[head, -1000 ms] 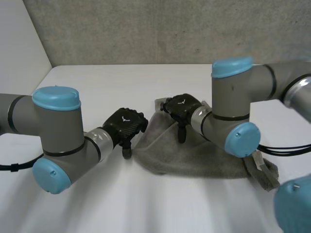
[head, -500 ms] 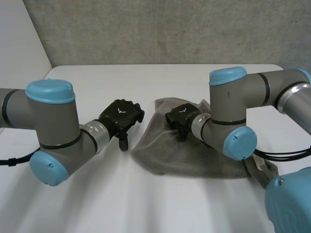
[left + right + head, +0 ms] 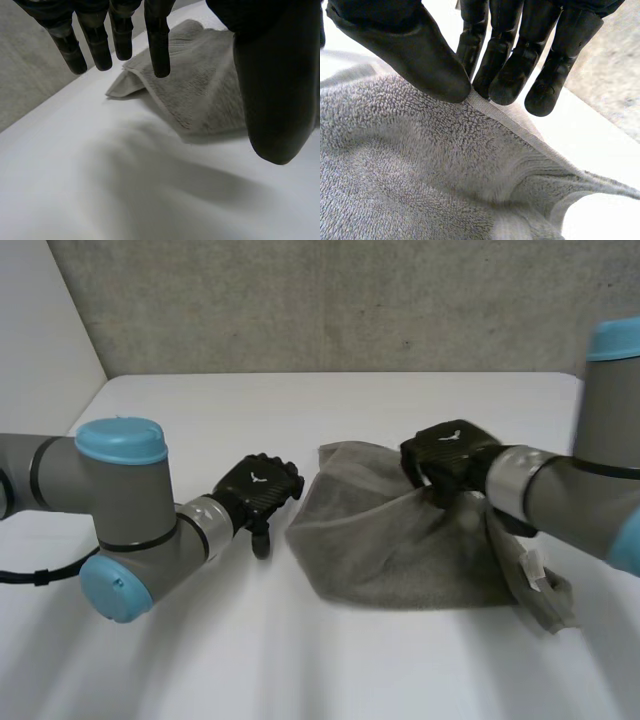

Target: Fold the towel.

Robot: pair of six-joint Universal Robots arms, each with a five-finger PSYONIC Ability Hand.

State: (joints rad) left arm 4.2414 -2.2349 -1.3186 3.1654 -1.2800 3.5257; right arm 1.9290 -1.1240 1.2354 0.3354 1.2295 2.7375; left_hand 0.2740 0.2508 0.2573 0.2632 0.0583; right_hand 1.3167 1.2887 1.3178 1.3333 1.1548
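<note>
A grey towel (image 3: 400, 550) lies crumpled on the white table (image 3: 200, 410), right of centre. My right hand (image 3: 447, 455) is above its far part, shut on the towel: in the right wrist view the thumb (image 3: 415, 50) and fingers (image 3: 510, 60) pinch the towel's hemmed edge (image 3: 490, 111) and lift it, so the cloth (image 3: 410, 165) hangs taut below. My left hand (image 3: 258, 490) hovers just left of the towel, open. In the left wrist view its straight fingers (image 3: 159, 40) and thumb (image 3: 272, 85) hang over the table beside the towel's (image 3: 200, 90) near edge, touching nothing.
A white label (image 3: 533, 565) shows on the towel's bunched right end (image 3: 548, 600). A grey wall (image 3: 350, 300) runs behind the table's far edge. My left arm (image 3: 120, 510) reaches in low from the left.
My right hand closed on the towel's edge and moved right and up, lifting the cloth. The right arm swung away to the right. The left hand stayed beside the towel.
</note>
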